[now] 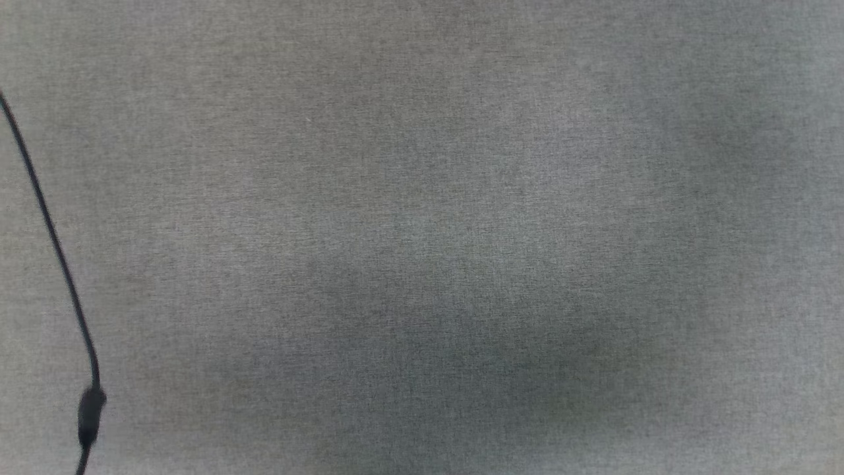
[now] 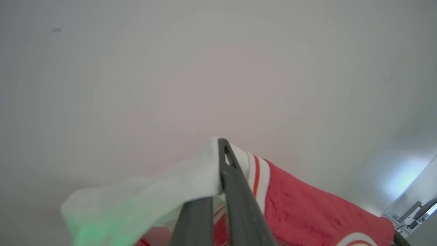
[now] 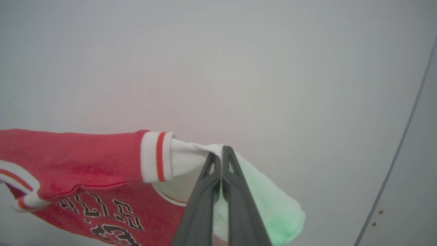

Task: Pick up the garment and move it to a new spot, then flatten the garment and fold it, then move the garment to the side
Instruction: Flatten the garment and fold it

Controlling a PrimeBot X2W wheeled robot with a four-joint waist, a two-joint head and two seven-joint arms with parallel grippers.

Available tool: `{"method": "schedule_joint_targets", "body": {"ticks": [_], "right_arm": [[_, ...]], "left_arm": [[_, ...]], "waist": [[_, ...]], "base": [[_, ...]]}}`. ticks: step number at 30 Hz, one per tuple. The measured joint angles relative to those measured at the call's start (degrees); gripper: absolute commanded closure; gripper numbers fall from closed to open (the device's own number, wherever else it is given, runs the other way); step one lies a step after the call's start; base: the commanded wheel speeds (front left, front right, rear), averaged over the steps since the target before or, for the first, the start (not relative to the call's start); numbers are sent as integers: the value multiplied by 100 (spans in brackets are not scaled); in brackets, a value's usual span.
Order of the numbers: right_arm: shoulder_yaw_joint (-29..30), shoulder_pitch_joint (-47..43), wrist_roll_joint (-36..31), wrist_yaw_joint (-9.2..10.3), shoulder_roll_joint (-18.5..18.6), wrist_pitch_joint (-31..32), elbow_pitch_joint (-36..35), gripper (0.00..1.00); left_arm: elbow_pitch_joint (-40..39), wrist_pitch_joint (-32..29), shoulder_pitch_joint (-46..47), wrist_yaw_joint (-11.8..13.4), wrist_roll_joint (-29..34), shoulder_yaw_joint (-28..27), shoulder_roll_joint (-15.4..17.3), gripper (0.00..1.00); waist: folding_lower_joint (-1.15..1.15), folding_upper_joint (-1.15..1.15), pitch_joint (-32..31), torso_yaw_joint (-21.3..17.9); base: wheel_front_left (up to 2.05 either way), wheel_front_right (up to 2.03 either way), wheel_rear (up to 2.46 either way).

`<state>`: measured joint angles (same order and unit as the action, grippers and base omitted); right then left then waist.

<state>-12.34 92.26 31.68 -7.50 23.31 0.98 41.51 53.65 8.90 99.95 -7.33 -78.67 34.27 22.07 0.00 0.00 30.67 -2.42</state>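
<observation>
The garment (image 3: 78, 160) is a red shirt with white sleeves, striped trim and dark lettering, held up off the surface. In the right wrist view my right gripper (image 3: 222, 150) is shut on the white sleeve by the striped trim, and the red body stretches off to the left. In the left wrist view my left gripper (image 2: 220, 143) is shut on the other white sleeve of the garment (image 2: 307, 208), whose red body runs to the lower right. Pale blank surface lies behind the cloth in both wrist views.
The head view looks down on a grey cloth-covered table (image 1: 422, 198). A thin black cable (image 1: 53, 251) with a small lump on it runs down the left edge. A dark line (image 3: 403, 136) crosses the right of the right wrist view.
</observation>
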Motion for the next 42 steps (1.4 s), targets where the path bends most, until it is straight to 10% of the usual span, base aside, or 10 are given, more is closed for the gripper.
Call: {"method": "schedule_joint_targets", "body": {"ticks": [19,31,42], "right_arm": [[-826,-5332,1428,-1,1407,-14,-2001,100],[226,-8077,1652,-1,1672,942,-3932,100],[1756,-10154,1477,-1,1203,2008,-5576,100]], "left_arm": [[-3270,-30,-5924,-7,-1318,417,783,100],[-4809,319,-7844,-7,-949,744,1777,100],[-6169,533,-9344,-8,-886,703,2659,100]], "waist": [[0,0,-427,172],[0,0,-925,213],[0,0,-935,245]], "base": [[0,0,0],[0,0,0],[0,0,0]]}}
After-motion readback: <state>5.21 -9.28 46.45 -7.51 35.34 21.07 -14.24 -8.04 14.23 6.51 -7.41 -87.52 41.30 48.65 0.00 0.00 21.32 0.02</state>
